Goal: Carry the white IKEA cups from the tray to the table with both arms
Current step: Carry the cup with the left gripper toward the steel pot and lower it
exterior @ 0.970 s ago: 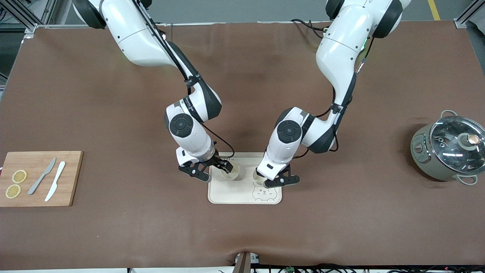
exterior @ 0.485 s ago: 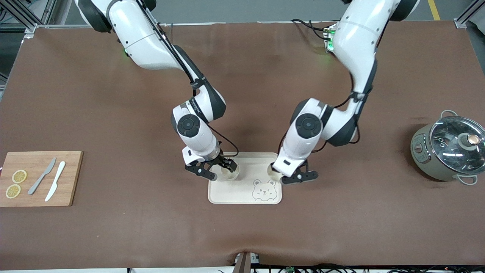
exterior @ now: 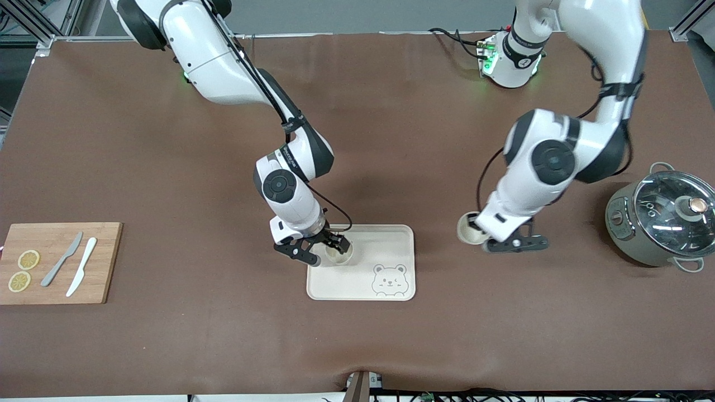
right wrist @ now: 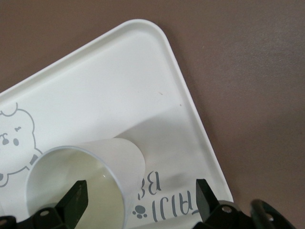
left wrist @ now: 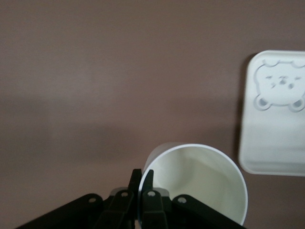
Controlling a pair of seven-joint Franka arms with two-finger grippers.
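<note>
One white cup [exterior: 338,255] stands on the cream bear tray [exterior: 357,282] at its corner toward the right arm's end. My right gripper [exterior: 318,249] is open astride that cup's wall. In the right wrist view [right wrist: 141,198] one finger is over the cup's mouth [right wrist: 81,183] and the other is outside, over the tray [right wrist: 119,81]. My left gripper [exterior: 481,231] is shut on the rim of the second white cup [exterior: 469,230] and holds it over the brown table, between the tray and the pot. The left wrist view shows the pinched rim [left wrist: 142,179], the cup [left wrist: 200,176] and the tray [left wrist: 276,138].
A grey-green pot with a glass lid [exterior: 662,220] stands at the left arm's end of the table. A wooden cutting board [exterior: 56,262] with two knives and lemon slices lies at the right arm's end.
My left gripper has lifted its cup off the tray and carried it toward the pot. My right gripper has stayed at the other cup on the tray.
</note>
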